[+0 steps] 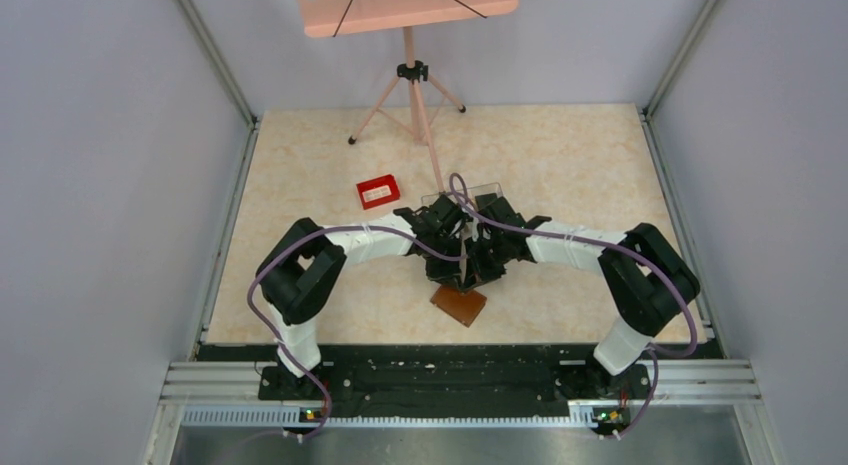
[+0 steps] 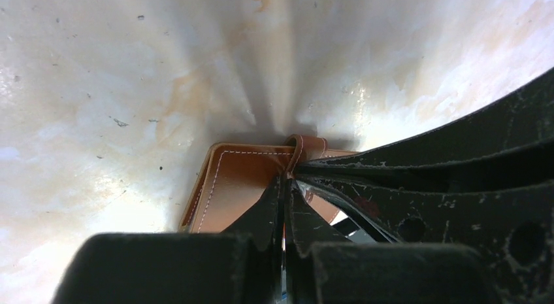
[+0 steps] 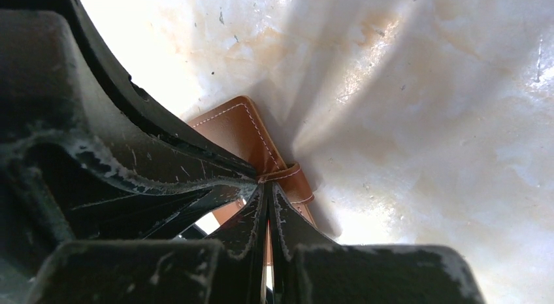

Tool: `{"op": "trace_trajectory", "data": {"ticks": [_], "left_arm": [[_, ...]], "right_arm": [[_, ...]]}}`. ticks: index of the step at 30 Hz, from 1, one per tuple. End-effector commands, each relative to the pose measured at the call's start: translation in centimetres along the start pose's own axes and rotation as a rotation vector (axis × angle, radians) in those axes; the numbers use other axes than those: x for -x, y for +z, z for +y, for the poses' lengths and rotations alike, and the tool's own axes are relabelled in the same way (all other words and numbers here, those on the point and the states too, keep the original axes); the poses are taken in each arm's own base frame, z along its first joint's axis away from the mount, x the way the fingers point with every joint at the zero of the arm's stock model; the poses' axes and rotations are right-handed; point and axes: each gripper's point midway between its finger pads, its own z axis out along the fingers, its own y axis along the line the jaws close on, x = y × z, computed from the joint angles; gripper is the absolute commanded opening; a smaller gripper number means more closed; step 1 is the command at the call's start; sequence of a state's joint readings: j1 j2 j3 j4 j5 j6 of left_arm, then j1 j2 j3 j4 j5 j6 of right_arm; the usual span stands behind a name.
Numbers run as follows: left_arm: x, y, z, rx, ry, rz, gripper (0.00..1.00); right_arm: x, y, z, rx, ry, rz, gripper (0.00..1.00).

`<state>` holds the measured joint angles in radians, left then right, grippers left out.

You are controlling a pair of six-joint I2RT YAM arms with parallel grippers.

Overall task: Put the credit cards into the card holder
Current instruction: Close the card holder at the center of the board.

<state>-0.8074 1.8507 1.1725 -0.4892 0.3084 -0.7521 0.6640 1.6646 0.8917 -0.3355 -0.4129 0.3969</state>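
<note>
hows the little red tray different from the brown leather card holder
Colour: the small red tray is bright red with white inside; the brown leather card holder is orange-tan with pale stitching. Shape: the tray has a raised rim; the card holder lies flat. Place: the tray sits farther back and left; the card holder nearer the arm bases. Both rest on the beige table.

The card holder (image 2: 235, 180) is smooth tan leather with a soft sheen and pale stitched edges. The counter (image 2: 130, 75) is glossy, cream marbled like stone, speckled. The fingers (image 2: 306, 220) are matt black plastic, scuffed and scratched whitish.
</note>
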Motion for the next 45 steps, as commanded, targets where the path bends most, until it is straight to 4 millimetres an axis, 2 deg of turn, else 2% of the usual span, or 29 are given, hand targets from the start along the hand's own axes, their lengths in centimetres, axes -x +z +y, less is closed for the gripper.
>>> {"op": "trace_trajectory", "data": {"ticks": [1, 7, 13, 18, 33, 38, 45], "left_arm": [[-2.2, 1.1, -0.4, 0.058, 0.148, 0.048, 0.0], [-2.5, 1.2, 0.0, 0.091, 0.156, 0.051, 0.0], [-2.5, 1.4, 0.1, 0.1, 0.16, 0.059, 0.0], [-2.4, 1.5, 0.1, 0.101, 0.161, 0.061, 0.0], [-1.8, 0.8, -0.4, 0.089, 0.174, 0.023, 0.0], [-1.8, 1.0, -0.4, 0.082, 0.177, 0.027, 0.0], [-1.8, 1.1, -0.4, 0.085, 0.175, 0.028, 0.0]], "right_arm": [[-3.2, 1.0, -2.4, -0.081, -0.022, 0.092, 0.0], [-2.7, 0.6, -1.9, -0.069, -0.029, 0.074, 0.0], [-1.2, -1.0, 0.2, -0.007, -0.059, 0.009, 0.0], [-0.8, -1.6, 1.2, 0.035, -0.074, -0.013, 0.0], [-0.4, -0.9, 3.3, 0.166, -0.071, -0.003, 0.0], [-0.7, -0.8, 3.6, 0.195, -0.076, 0.007, 0.11], [-1.6, 0.0, 3.5, 0.191, -0.078, 0.054, 0.14]]}}
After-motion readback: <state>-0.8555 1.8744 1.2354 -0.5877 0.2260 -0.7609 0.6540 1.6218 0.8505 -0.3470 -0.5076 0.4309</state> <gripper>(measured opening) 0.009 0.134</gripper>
